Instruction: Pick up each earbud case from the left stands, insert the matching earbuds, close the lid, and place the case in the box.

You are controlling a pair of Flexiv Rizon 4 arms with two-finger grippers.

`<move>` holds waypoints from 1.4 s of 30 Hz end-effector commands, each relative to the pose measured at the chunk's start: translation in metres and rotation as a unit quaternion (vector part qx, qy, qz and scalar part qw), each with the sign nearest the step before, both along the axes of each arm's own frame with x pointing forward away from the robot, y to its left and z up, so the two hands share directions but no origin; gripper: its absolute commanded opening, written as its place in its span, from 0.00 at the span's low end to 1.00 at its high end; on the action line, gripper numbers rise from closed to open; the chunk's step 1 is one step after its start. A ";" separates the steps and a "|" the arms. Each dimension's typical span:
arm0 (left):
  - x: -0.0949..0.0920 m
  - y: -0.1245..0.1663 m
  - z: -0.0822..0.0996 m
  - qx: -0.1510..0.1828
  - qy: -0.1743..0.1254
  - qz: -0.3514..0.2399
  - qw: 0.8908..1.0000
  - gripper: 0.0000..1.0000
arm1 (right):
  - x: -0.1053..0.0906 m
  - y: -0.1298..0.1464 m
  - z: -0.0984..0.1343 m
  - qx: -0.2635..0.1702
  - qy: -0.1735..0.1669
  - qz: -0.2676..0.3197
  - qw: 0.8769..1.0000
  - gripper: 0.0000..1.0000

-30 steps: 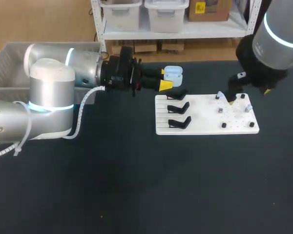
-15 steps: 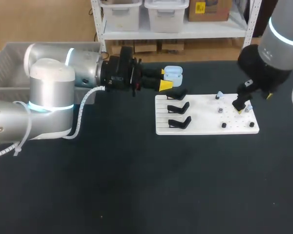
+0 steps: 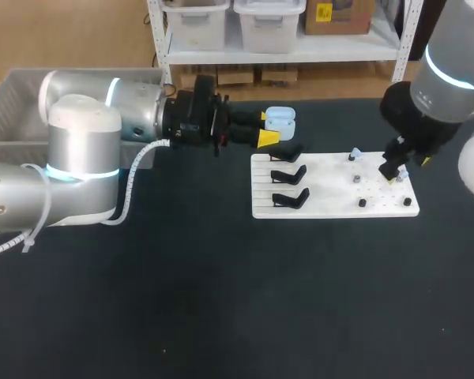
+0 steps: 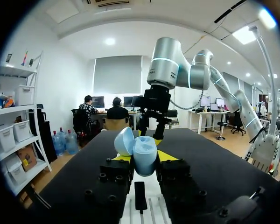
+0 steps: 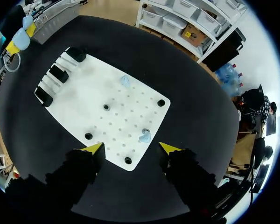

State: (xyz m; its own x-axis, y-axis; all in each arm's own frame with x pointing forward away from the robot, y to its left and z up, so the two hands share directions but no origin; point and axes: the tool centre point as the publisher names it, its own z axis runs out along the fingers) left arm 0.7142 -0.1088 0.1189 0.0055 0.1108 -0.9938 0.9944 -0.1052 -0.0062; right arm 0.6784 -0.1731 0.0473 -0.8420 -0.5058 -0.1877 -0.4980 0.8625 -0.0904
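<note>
My left gripper (image 3: 265, 128) is shut on a light blue earbud case (image 3: 280, 120), holding it just behind the white board (image 3: 332, 193). In the left wrist view the case (image 4: 144, 157) stands between the yellow fingertips (image 4: 167, 156) with its lid (image 4: 124, 141) swung open. My right gripper (image 3: 396, 169) hangs over the board's right end. Seen from the right wrist, that gripper (image 5: 131, 148) is open, its fingers wide apart above a blue earbud (image 5: 144, 136) on a peg. A second blue earbud (image 5: 125, 80) sits further along the board.
Three black stands (image 3: 288, 175) line the board's left part, all bare. Small black pegs (image 3: 363, 203) dot its right part. A grey box (image 3: 16, 99) sits at the far left, behind my left arm.
My right gripper has come down over the board's right part and shifted a little, closer to the earbud at the right end. The left arm and the case have stayed put.
</note>
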 end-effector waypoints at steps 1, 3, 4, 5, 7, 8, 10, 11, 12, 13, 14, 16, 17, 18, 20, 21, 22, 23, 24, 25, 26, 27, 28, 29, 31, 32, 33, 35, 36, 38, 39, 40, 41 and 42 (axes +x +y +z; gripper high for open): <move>0.000 0.000 0.000 0.000 0.000 0.001 1.000 0.00 | 0.003 -0.002 -0.005 0.001 -0.006 0.001 1.000 0.64; 0.000 0.000 0.000 0.000 0.000 0.001 1.000 0.00 | 0.005 -0.003 -0.007 0.002 -0.007 0.002 1.000 0.60; 0.000 0.000 0.000 0.000 0.000 0.001 1.000 0.00 | 0.006 -0.004 -0.007 0.002 -0.008 0.002 1.000 0.55; 0.000 0.000 0.000 0.000 0.000 0.001 1.000 0.00 | 0.007 -0.004 -0.008 0.002 -0.009 0.002 1.000 0.53; 0.000 0.000 0.000 0.000 0.000 0.001 1.000 0.00 | 0.009 -0.005 -0.009 0.001 -0.010 0.003 1.000 0.49; 0.000 0.000 0.000 0.000 0.000 0.001 1.000 0.00 | 0.009 -0.005 -0.010 0.000 -0.011 0.004 1.000 0.48; 0.000 0.000 0.000 0.000 0.000 0.001 1.000 0.00 | 0.011 -0.006 -0.012 -0.005 -0.012 0.005 1.000 0.47; 0.000 0.000 0.000 0.000 0.000 0.001 1.000 0.00 | 0.011 -0.007 -0.013 -0.006 -0.012 0.005 1.000 0.46; 0.000 0.000 0.000 0.000 0.000 0.001 1.000 0.00 | 0.012 -0.007 -0.015 -0.007 -0.012 0.004 1.000 0.45; 0.000 0.000 0.000 0.000 0.000 0.001 1.000 0.00 | 0.012 -0.008 -0.016 -0.008 -0.011 0.004 1.000 0.45; 0.000 0.000 0.000 0.000 0.000 0.001 1.000 0.00 | 0.012 -0.008 -0.017 -0.009 -0.011 0.004 1.000 0.45; 0.000 0.000 0.000 0.000 0.000 0.001 1.000 0.00 | 0.012 -0.008 -0.020 -0.010 -0.010 0.004 1.000 0.45; 0.000 0.000 0.000 0.000 0.000 0.001 1.000 0.00 | 0.012 -0.008 -0.021 -0.011 -0.009 0.004 1.000 0.44; 0.000 0.000 0.000 0.000 0.000 0.001 1.000 0.00 | 0.012 -0.008 -0.022 -0.012 -0.009 0.004 1.000 0.44; 0.000 0.000 0.000 0.000 0.000 0.001 1.000 0.00 | 0.012 -0.009 -0.023 -0.014 -0.009 0.004 1.000 0.43; 0.000 0.000 0.000 0.000 0.000 0.001 1.000 0.00 | 0.013 -0.008 -0.023 -0.015 -0.010 0.004 1.000 0.44; 0.000 0.000 0.000 0.000 0.000 0.001 1.000 0.00 | 0.013 -0.008 -0.024 -0.016 -0.010 0.004 1.000 0.44; 0.000 0.000 0.000 0.000 0.000 0.001 1.000 0.00 | 0.014 -0.009 -0.025 -0.019 -0.011 0.003 1.000 0.43; 0.000 0.000 0.000 0.000 0.000 0.001 1.000 0.00 | 0.015 -0.009 -0.025 -0.024 -0.013 0.001 1.000 0.43; 0.000 0.000 0.000 0.000 0.000 0.001 1.000 0.00 | 0.015 -0.009 -0.026 -0.025 -0.014 0.000 1.000 0.42; 0.000 0.000 0.000 0.000 0.000 0.001 1.000 0.00 | 0.015 -0.010 -0.027 -0.024 -0.014 -0.002 1.000 0.42; 0.000 0.000 0.000 0.000 0.000 0.001 1.000 0.00 | 0.016 -0.010 -0.027 -0.023 -0.014 -0.003 1.000 0.42; 0.000 0.000 0.000 0.000 0.000 0.001 1.000 0.00 | 0.016 -0.011 -0.028 -0.025 -0.015 -0.003 1.000 0.42; 0.000 0.000 0.000 0.000 0.000 0.001 1.000 0.00 | 0.016 -0.011 -0.029 -0.026 -0.016 -0.003 1.000 0.41; 0.000 0.000 0.000 0.000 0.000 0.001 1.000 0.00 | 0.016 -0.011 -0.030 -0.028 -0.017 -0.004 0.999 0.41; 0.000 0.000 0.000 0.000 0.000 0.001 1.000 0.00 | 0.016 -0.011 -0.030 -0.028 -0.017 -0.005 0.999 0.41; 0.000 0.000 0.000 0.000 0.000 0.001 1.000 0.00 | 0.016 -0.012 -0.031 -0.028 -0.018 -0.005 0.999 0.41; 0.000 0.000 0.000 0.000 0.000 0.001 1.000 0.00 | 0.016 -0.012 -0.032 -0.032 -0.019 -0.006 0.999 0.41; 0.000 0.000 0.000 0.000 0.000 0.001 1.000 0.00 | 0.016 -0.013 -0.032 -0.033 -0.019 -0.006 0.999 0.41; 0.000 0.000 0.000 0.000 0.000 0.001 1.000 0.00 | 0.016 -0.013 -0.032 -0.034 -0.020 -0.008 0.999 0.41; 0.000 0.000 0.000 0.000 0.000 0.001 1.000 0.00 | 0.017 -0.014 -0.032 -0.035 -0.022 -0.009 0.999 0.40; 0.000 0.000 0.000 0.000 0.000 0.001 1.000 0.00 | 0.017 -0.014 -0.033 -0.035 -0.024 -0.010 0.999 0.40; 0.000 0.000 0.000 0.000 0.000 0.001 1.000 0.00 | 0.018 -0.014 -0.033 -0.036 -0.025 -0.011 0.999 0.40; 0.000 0.000 0.000 0.000 0.000 0.001 1.000 0.00 | 0.018 -0.014 -0.033 -0.036 -0.026 -0.011 0.999 0.40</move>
